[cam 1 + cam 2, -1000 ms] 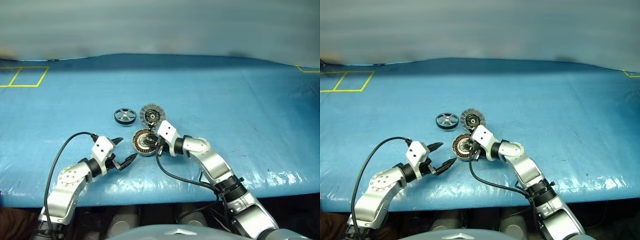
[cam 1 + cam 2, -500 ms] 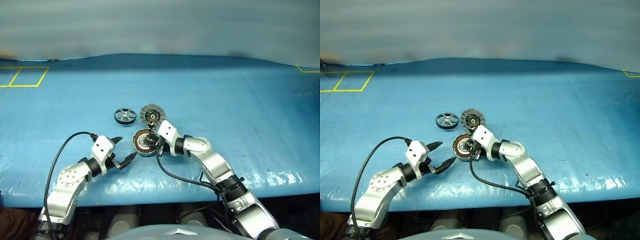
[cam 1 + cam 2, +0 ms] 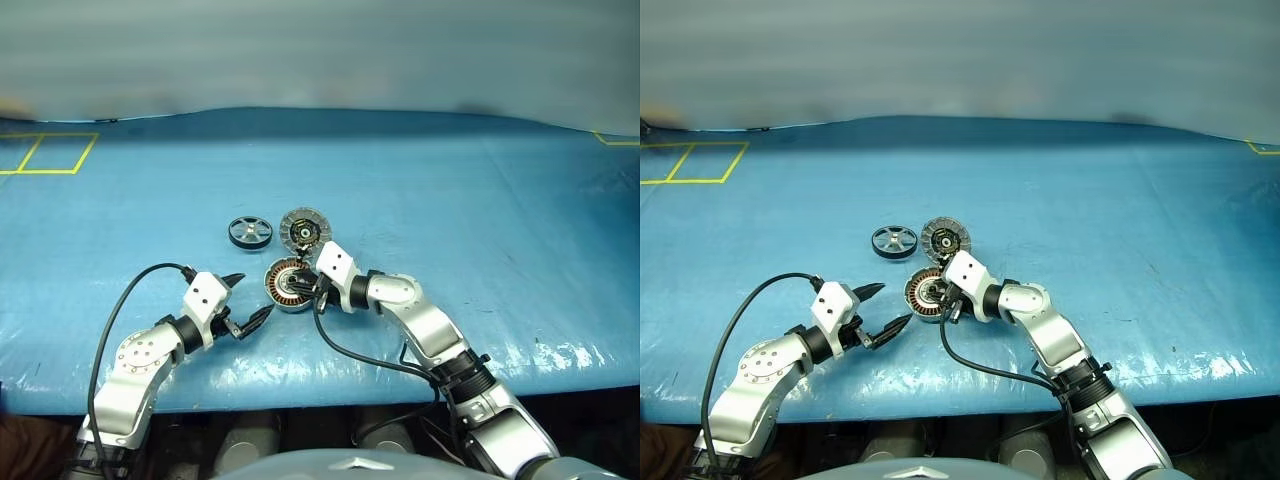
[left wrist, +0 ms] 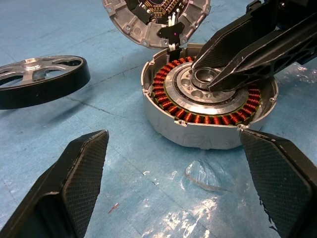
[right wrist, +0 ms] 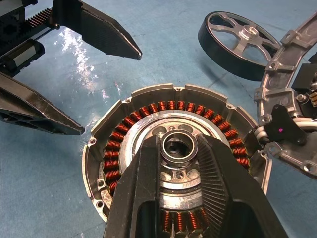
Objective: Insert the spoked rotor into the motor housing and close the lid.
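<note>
Three parts: the spoked rotor [image 3: 250, 232], the motor housing [image 3: 288, 284] and the lid [image 3: 303, 229] all lay apart on the blue worktop [image 3: 480, 210]; none was fitted to another.
Progress: by my reading nothing was done yet; the rotor was still outside the housing and the housing stood uncovered, its copper windings showing.
Left to do: seat the rotor over the central hub [image 5: 179, 147], then bring the lid down on top.
Right gripper [image 5: 179, 151]: narrowed around the housing's central hub, one finger on either side; the right wrist view showed the fingers hugging the hub, so I took it as gripping the housing there.
Left gripper [image 3: 245, 304]: wide open and empty, just above the worktop.
Housing: directly under the right gripper; just ahead of the left gripper, near but not touching it.
Rotor: flat on the worktop, past the housing from the left gripper and off to that gripper's left; well clear of both grippers.
Lid: propped at a tilt, inner face showing, against the far rim of the housing, just beyond the right gripper's tips; its lower edge seemed to touch the housing.
</note>
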`<action>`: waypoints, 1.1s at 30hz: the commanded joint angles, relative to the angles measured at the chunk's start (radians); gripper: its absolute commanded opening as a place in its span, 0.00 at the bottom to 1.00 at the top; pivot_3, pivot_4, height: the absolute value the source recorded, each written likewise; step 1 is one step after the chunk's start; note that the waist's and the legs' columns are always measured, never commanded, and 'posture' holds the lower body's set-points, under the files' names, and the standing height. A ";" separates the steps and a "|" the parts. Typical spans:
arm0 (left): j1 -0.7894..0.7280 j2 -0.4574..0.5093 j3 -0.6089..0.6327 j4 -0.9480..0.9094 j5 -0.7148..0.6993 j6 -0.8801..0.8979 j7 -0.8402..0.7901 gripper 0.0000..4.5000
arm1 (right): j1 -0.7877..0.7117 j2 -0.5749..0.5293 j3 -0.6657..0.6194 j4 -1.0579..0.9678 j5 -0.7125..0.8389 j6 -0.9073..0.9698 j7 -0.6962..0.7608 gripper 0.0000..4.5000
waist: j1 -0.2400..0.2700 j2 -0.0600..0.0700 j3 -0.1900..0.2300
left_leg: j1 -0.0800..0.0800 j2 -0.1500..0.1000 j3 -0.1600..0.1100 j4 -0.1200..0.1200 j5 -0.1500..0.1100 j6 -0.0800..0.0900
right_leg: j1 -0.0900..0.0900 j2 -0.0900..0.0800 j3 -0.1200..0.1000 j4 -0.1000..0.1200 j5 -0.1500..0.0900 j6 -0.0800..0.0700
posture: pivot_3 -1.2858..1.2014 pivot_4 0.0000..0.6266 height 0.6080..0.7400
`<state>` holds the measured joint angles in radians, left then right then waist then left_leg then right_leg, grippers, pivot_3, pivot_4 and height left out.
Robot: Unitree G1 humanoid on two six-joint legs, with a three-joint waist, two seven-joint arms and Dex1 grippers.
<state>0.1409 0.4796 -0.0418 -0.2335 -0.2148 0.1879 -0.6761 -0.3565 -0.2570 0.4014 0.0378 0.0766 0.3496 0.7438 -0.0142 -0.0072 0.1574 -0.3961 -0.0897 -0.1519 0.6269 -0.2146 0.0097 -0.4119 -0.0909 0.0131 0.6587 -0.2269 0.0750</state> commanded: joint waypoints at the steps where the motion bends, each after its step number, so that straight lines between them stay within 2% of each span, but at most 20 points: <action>1: -0.004 -0.001 0.009 -0.009 0.001 -0.017 0.005 1.00 | -0.002 0.007 -0.006 -0.027 0.005 -0.010 0.005 0.16 | 0.000 0.000 0.000 | 0.000 0.000 0.000 0.000 0.000 0.000 | 0.000 0.000 0.000 0.000 0.000 0.000 | 0.52 0.24 1.00; 5: -0.002 -0.001 0.010 -0.009 0.001 -0.017 0.006 1.00 | 0.000 0.005 -0.004 -0.030 0.018 0.007 0.023 0.16 | 0.000 0.000 0.000 | 0.000 0.000 0.000 0.000 0.000 0.000 | 0.000 0.000 0.000 0.000 0.000 0.000 | 0.52 0.24 1.00; 13: 0.000 0.000 0.009 -0.013 0.003 -0.015 0.008 1.00 | 0.006 0.016 -0.014 -0.037 0.022 -0.002 0.015 0.74 | 0.000 0.000 0.000 | 0.000 0.000 0.000 0.000 0.000 0.000 | 0.000 0.000 0.000 0.000 0.000 0.000 | 0.52 0.24 1.00; 23: -0.008 -0.003 0.004 -0.012 0.009 -0.007 0.012 1.00 | 0.008 0.039 -0.046 -0.057 0.070 0.033 0.022 0.74 | 0.000 0.000 0.000 | 0.000 0.000 0.000 0.000 0.000 0.000 | 0.000 0.000 0.000 0.000 0.000 0.000 | 0.52 0.24 1.00; 27: -0.012 -0.003 0.004 -0.012 0.009 -0.001 0.013 1.00 | 0.005 0.045 -0.055 -0.055 0.092 0.055 0.029 0.55 | 0.000 0.000 0.000 | 0.000 0.000 0.000 0.000 0.000 0.000 | 0.000 0.000 0.000 0.000 0.000 0.000 | 0.52 0.24 1.00; 33: 0.000 -0.004 0.001 -0.022 0.012 0.001 0.018 1.00 | 0.003 0.046 -0.053 -0.044 0.081 0.053 0.011 0.10 | 0.000 0.000 0.000 | 0.000 0.000 0.000 0.000 0.000 0.000 | 0.000 0.000 0.000 0.000 0.000 0.000 | 0.52 0.24 1.00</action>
<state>0.1376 0.4764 -0.0420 -0.2335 -0.2029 0.1917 -0.6600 -0.3435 -0.2199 0.3630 0.0296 0.1462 0.4070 0.7584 -0.0145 -0.0071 0.1575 -0.3962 -0.0897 -0.1519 0.6267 -0.2147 0.0097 -0.4122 -0.0909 0.0131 0.6587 -0.2270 0.0751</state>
